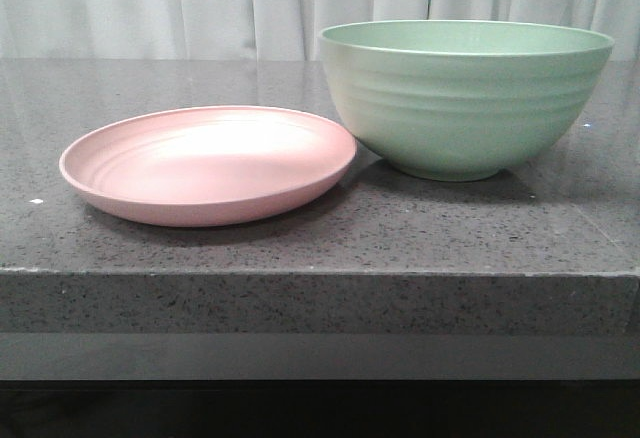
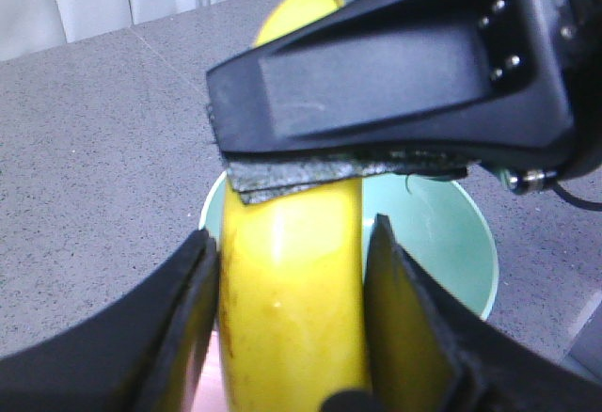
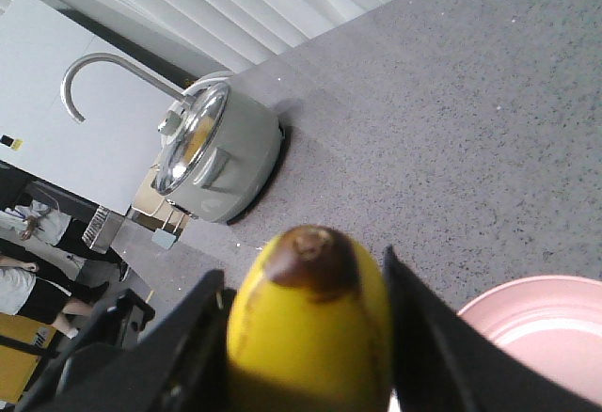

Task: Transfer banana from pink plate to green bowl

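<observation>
The yellow banana (image 2: 292,280) is off the table and held in the air over the rim of the green bowl (image 2: 442,233). My left gripper (image 2: 291,229) is shut on its middle. My right gripper (image 3: 302,266) is shut on the banana (image 3: 310,337) near its dark brown tip. One of its black fingers (image 2: 376,83) lies across the banana in the left wrist view. In the front view the pink plate (image 1: 205,163) is empty at the left. The green bowl (image 1: 465,108) stands touching it on the right. Neither gripper nor the banana shows there. The plate's edge also shows in the right wrist view (image 3: 546,327).
A grey pot with a glass lid (image 3: 212,153) stands on the dark speckled counter (image 1: 320,248) away from the plate, with a curved metal pipe (image 3: 94,78) behind it. The counter's front edge runs across the front view. White curtains hang behind.
</observation>
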### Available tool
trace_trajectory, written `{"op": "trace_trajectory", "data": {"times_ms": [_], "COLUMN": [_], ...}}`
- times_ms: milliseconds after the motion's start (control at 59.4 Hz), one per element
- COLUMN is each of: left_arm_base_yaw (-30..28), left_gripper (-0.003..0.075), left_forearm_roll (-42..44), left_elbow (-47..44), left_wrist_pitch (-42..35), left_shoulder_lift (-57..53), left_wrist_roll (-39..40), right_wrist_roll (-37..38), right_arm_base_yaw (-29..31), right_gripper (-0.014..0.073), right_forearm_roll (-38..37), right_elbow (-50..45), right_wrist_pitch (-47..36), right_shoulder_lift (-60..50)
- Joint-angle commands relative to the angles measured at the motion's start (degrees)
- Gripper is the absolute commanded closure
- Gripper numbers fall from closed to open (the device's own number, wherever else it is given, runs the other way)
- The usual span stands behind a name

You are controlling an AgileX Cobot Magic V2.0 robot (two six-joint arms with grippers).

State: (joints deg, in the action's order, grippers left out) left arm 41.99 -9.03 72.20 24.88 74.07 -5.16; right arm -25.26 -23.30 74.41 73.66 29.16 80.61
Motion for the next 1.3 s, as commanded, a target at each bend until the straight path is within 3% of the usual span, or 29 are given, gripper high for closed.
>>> {"op": "trace_trajectory", "data": {"times_ms": [0, 101, 253, 337, 539, 791, 1061, 1279], "left_arm_base_yaw": [0.50, 0.50, 0.50, 0.50, 0.50, 0.50, 0.50, 0.50], "left_gripper": [0.0528, 0.0458, 0.0213, 0.0150, 0.0145, 0.0146, 0.0145, 0.0146], "left_forearm_roll": [-0.84, -0.84, -0.84, -0.84, -0.84, -0.84, -0.84, -0.84], "left_elbow": [1.97, 1.97, 1.97, 1.97, 1.97, 1.97, 1.97, 1.97], "left_wrist_pitch": [-4.59, -4.61, -4.61, -4.61, -4.61, -4.61, -4.37, -4.01], "left_shoulder_lift": [-1.50, -1.50, -1.50, -1.50, -1.50, -1.50, -1.50, -1.50], "left_wrist_roll": [0.19, 0.19, 0.19, 0.19, 0.19, 0.19, 0.19, 0.19], "right_wrist_roll": [-0.80, -0.80, -0.80, -1.22, -3.00, -14.33, -25.16, -25.97], "right_arm_base_yaw": [-0.14, -0.14, -0.14, -0.14, -0.14, 1.91, 9.68, 11.90], "right_gripper": [0.0430, 0.0471, 0.0471, 0.0471, 0.0471, 0.0471, 0.0471, 0.0471], "right_forearm_roll": [2.79, 2.79, 2.79, 2.79, 1.93, 0.38, -1.50, -14.51], "right_elbow": [2.34, 2.34, 2.34, 2.34, 2.34, 2.34, 2.41, 2.41], "right_wrist_pitch": [1.55, 1.55, 1.49, 1.00, -3.42, -16.73, -13.43, -8.14], "right_shoulder_lift": [-2.09, -2.09, -2.09, -2.09, -2.09, -1.98, -1.98, -0.79]}}
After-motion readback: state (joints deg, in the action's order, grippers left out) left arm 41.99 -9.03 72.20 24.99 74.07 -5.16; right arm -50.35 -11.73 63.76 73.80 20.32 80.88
